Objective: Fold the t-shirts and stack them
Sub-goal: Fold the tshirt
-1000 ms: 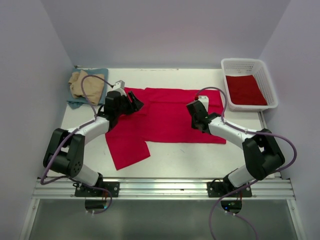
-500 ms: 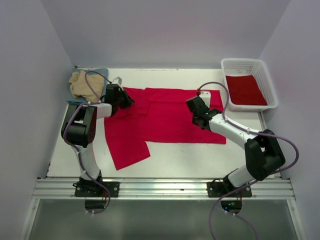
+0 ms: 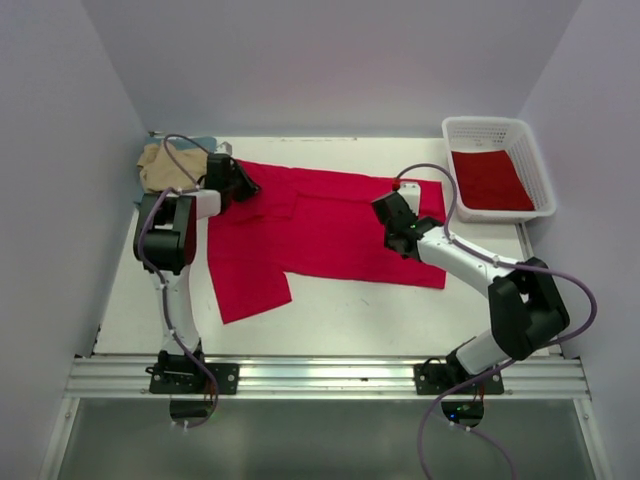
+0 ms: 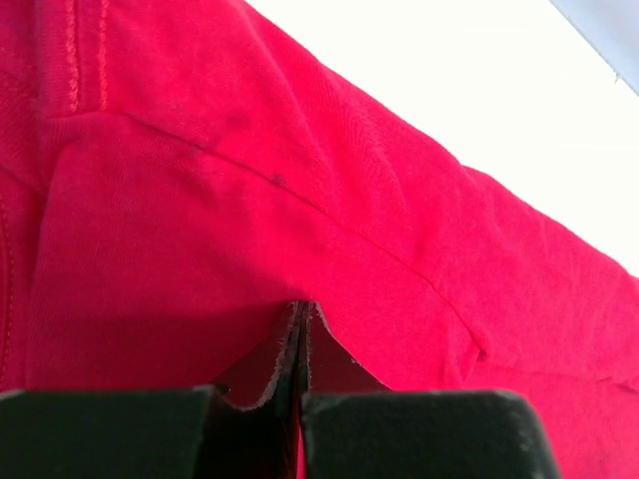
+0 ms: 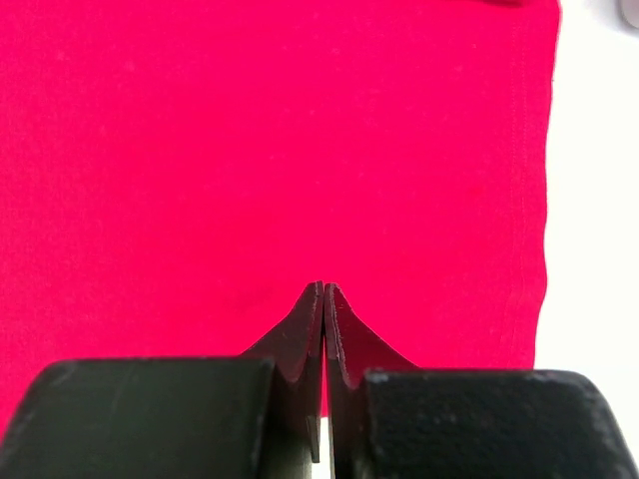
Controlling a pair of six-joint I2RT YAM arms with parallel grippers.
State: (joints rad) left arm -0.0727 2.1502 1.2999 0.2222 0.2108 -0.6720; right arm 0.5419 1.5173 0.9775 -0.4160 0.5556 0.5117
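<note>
A red t-shirt [image 3: 330, 225] lies spread flat across the table, one sleeve hanging toward the near left. My left gripper [image 3: 243, 187] is at the shirt's far left part and is shut on a pinch of its cloth [image 4: 200, 200], with creases running from its tips [image 4: 302, 304]. My right gripper [image 3: 388, 212] is shut over the shirt's right half. Its tips [image 5: 323, 286] hover above the flat cloth [image 5: 250, 150], and no cloth shows between them. A tan shirt [image 3: 160, 165] lies crumpled on a blue-grey one [image 3: 198, 142] at the far left corner.
A white lattice basket [image 3: 485, 123] stands at the far right with another red shirt [image 3: 490, 180] in it. Bare white table [image 3: 350, 315] runs along the near side. Grey walls close in on the left, back and right.
My left gripper has moved toward the far left and the shirt's left part and sleeve shifted with it. My right gripper moved slightly farther away.
</note>
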